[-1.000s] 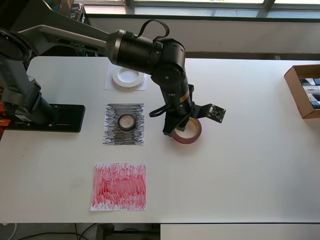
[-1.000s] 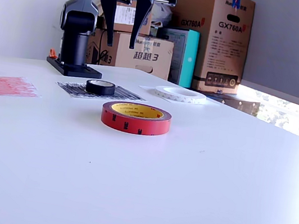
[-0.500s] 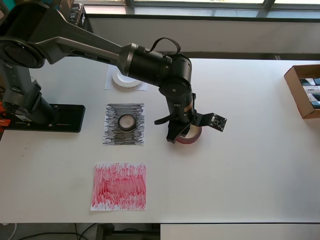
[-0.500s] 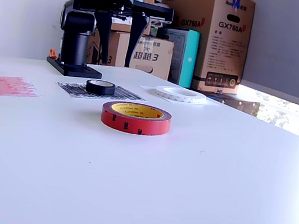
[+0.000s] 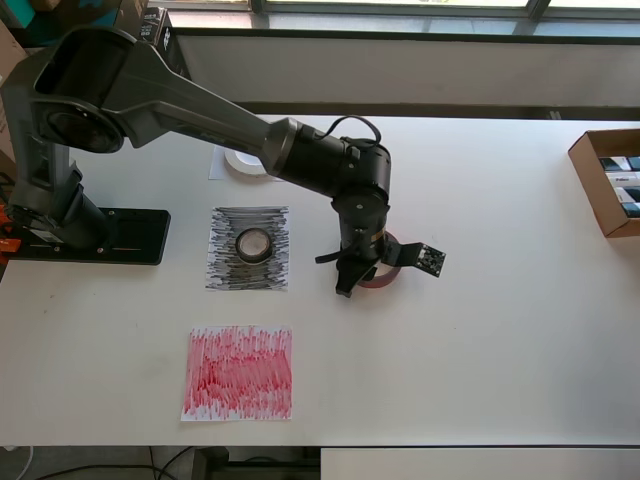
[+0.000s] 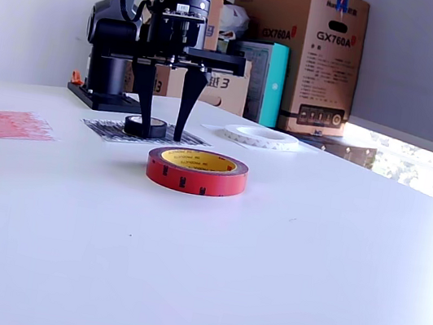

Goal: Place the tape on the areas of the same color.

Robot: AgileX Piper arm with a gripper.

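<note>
The step in hand looks like the grasp of the maroon roll (image 6: 197, 171), the one roll not on a sheet. To do it well, the arm should lower straight down with one finger inside the yellowish core and the other outside the wall, or both astride the ring, stop just short of the surface (image 5: 500, 330), then close squarely so the roll does not skid.

The gripper (image 6: 161, 129) hangs with its jaws spread apart and empty, tips low over the surface. Whether it touches the roll cannot be told.

The maroon roll lies flat near the middle of the surface. The red sheet (image 5: 239, 372) lies by the near edge. The black roll (image 5: 253, 243) sits on the black sheet (image 5: 225, 225).
</note>
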